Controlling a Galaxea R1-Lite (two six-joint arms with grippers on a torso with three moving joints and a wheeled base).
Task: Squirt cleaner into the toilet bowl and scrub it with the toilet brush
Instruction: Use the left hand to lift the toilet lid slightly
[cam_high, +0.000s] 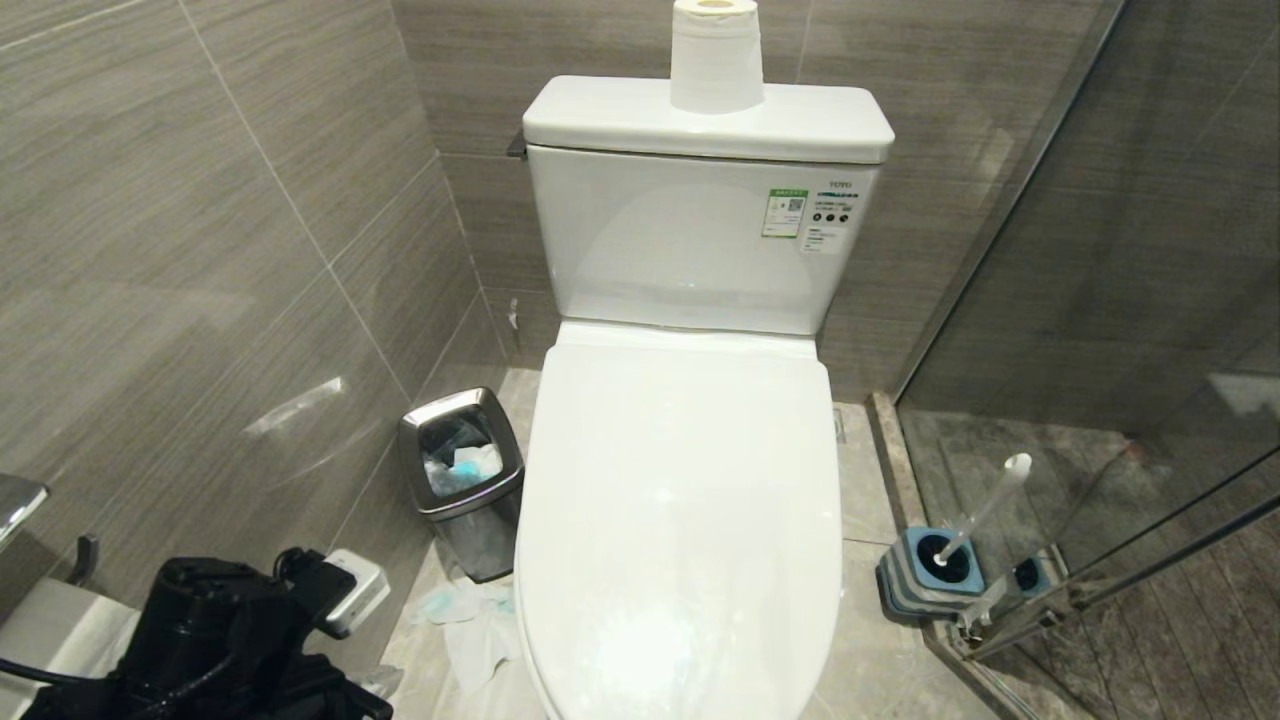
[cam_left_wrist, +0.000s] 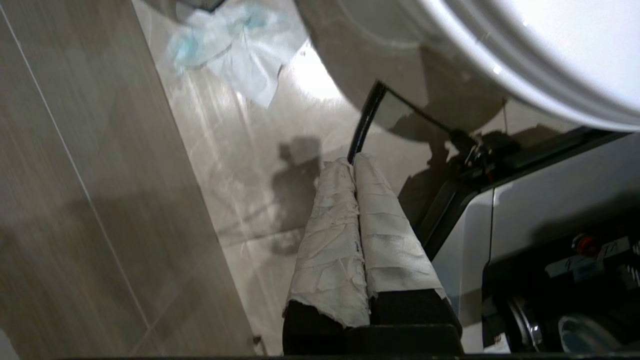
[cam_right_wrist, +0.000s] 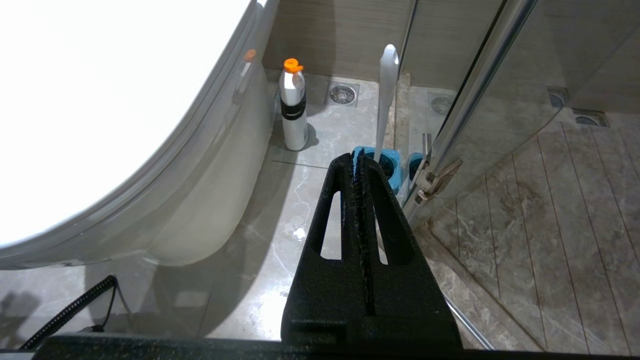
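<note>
The left tool (cam_left_wrist: 354, 162), paper-wrapped fingers pressed together, holds nothing above the floor beside the toilet bowl (cam_left_wrist: 500, 55). The right tool (cam_right_wrist: 357, 162) is likewise closed and empty, near the toilet brush (cam_right_wrist: 386, 95) standing in its holder (cam_right_wrist: 390, 162).

Brightness: evenly lit room, the head view clear and sharp.
Glare: the toilet lid (cam_high: 680, 520) shines with soft white highlights; in the right wrist view it burns out to plain white.
Reflections: the glass shower door (cam_high: 1130, 330) mirrors the tiles; the wall tiles (cam_high: 200, 300) carry pale sheen.
Shadows: dark gripper-shaped shadow on the floor (cam_left_wrist: 295, 200) in the left wrist view.
Blur: left wrist view slightly smeared.
</note>
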